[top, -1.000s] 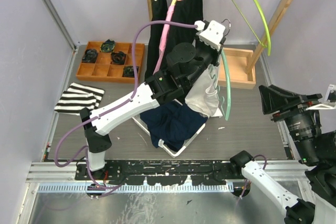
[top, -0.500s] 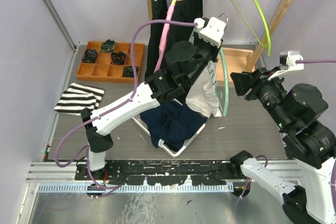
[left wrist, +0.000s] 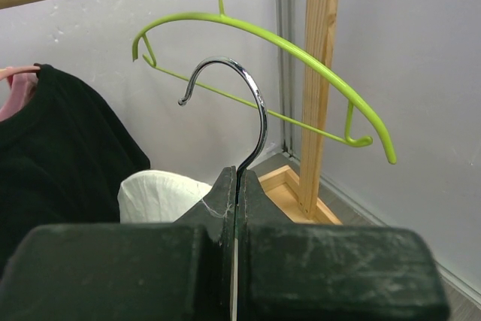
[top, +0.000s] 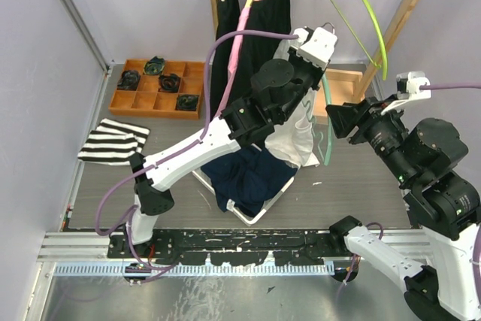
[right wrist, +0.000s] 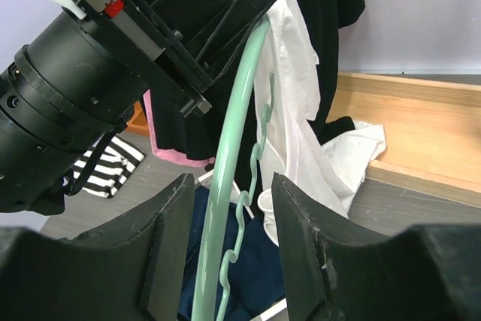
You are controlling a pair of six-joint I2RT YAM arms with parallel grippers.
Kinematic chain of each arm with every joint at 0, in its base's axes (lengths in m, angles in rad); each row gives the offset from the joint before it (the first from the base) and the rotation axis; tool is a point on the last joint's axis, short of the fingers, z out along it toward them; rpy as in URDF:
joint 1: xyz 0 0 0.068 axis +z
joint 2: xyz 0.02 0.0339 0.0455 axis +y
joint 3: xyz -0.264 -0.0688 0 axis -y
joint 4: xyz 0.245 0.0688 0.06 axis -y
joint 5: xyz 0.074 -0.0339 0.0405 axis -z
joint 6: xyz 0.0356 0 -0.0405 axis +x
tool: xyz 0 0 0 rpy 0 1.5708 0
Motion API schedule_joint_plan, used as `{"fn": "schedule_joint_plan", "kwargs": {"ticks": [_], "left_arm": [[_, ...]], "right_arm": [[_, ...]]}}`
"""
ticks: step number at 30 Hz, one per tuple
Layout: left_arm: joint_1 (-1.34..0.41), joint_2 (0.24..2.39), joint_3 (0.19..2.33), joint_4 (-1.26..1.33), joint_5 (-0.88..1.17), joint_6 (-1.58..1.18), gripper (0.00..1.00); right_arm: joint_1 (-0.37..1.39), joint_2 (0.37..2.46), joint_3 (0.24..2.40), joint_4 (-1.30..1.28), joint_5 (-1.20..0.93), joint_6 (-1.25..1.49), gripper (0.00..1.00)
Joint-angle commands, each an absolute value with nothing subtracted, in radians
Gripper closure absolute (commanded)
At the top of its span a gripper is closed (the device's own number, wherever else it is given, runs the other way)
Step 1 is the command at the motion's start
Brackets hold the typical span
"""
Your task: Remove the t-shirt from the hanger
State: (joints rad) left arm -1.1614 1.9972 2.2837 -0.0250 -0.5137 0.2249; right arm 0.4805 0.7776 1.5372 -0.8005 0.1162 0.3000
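Left wrist: left gripper (left wrist: 237,189) is clamping the hanger hook (left wrist: 258,107). Right wrist: right gripper (right wrist: 229,189) is gaping around the mint hanger (right wrist: 239,99).

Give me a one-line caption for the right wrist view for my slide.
Open right hand lined up on the mint-green hanger, a white t-shirt draped over it.

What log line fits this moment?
left claw: shut on mint hanger hook | right claw: open, lined up on hanger arm, no grip | white t-shirt: on hanger, not yet removed
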Motion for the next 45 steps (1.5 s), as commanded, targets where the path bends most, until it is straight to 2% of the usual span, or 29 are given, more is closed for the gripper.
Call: {"fn": "schedule_joint_plan", "kwargs": {"ticks": [1, 16, 26, 34, 38, 40, 45], "left_arm": [[-1.168, 2.013, 2.377, -0.004, -0.53, 0.248, 1.0], [-1.179, 2.034, 2.418, -0.023, -0.528, 0.254, 1.0], [-1.189, 2.027, 2.415, -0.026, -0.528, 0.258, 1.0], [-1.194, 2.017, 2.407, -0.026, -0.525, 0.262, 1.0], [-1.195, 2.009, 2.405, -0.028, -0.521, 0.264, 1.0], [-1.195, 2.003, 2.398, -0.025, -0.516, 0.265, 0.94], [-1.193, 1.974, 2.366, -0.009, -0.498, 0.273, 0.65]], "right_arm": [[0.476, 0.81, 1.546, -0.753, 0.088, 0.286, 0.48], [0.478, 0.837, 1.516, -0.767, 0.165, 0.28, 0.5], [0.477, 0.829, 1.52, -0.77, 0.21, 0.262, 0.68], [0.477, 0.827, 1.516, -0.765, 0.252, 0.243, 0.98], [0.477, 0.823, 1.519, -0.751, 0.251, 0.23, 0.99], [0.477, 0.815, 1.515, -0.734, 0.244, 0.221, 0.99], [0.477, 0.803, 1.524, -0.708, 0.229, 0.218, 0.99]]}}
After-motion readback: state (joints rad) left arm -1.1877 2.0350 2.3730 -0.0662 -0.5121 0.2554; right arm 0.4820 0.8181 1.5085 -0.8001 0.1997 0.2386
